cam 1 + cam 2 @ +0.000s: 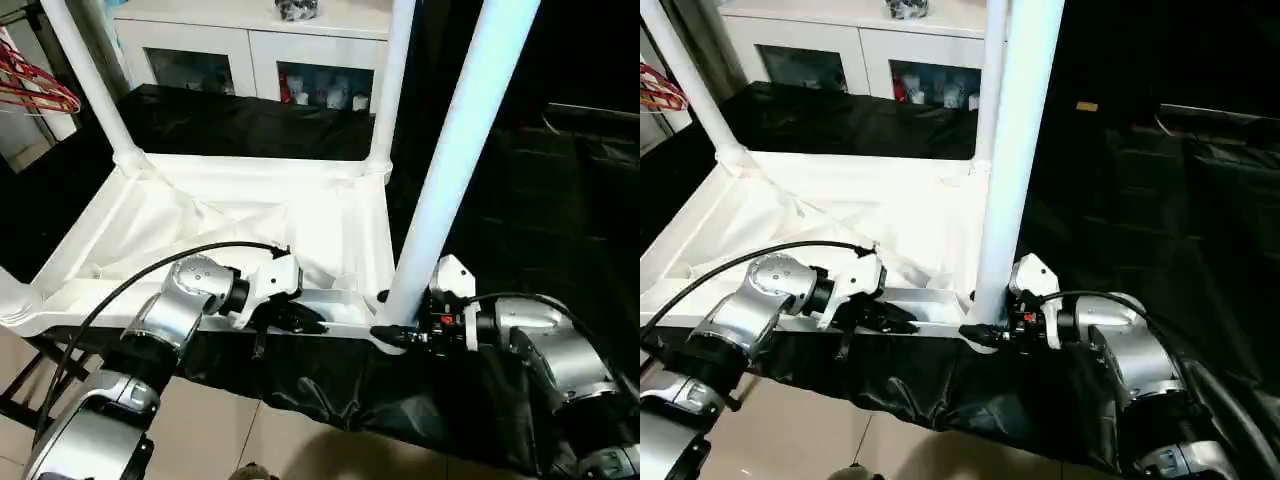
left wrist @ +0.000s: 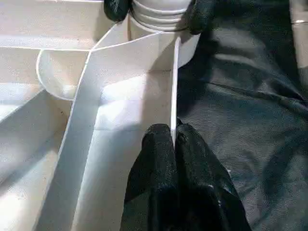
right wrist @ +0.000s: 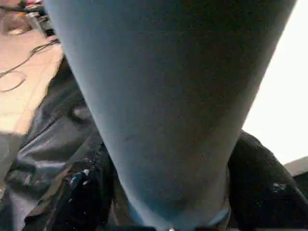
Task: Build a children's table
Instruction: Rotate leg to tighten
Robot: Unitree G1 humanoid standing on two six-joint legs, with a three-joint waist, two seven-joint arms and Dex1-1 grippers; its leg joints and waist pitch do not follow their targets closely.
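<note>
A: While the children's table [image 1: 250, 215] lies upside down on the black-covered bench [image 1: 560, 200], where is each end effector?

B: The left end effector [image 2: 172, 137] is pinched shut on the thin near rim. The right end effector [image 1: 392, 335] has its fingers on either side of the near right leg [image 1: 455, 150] at its base.

A: Any free room?

B: Bare black cover stretches right of that corner; a white cabinet [image 1: 250, 50] stands beyond the far edge.

No text, label, brand, number or sign can be read anywhere; the white table parts, black cloth and cabinet carry no legible markings.
</note>
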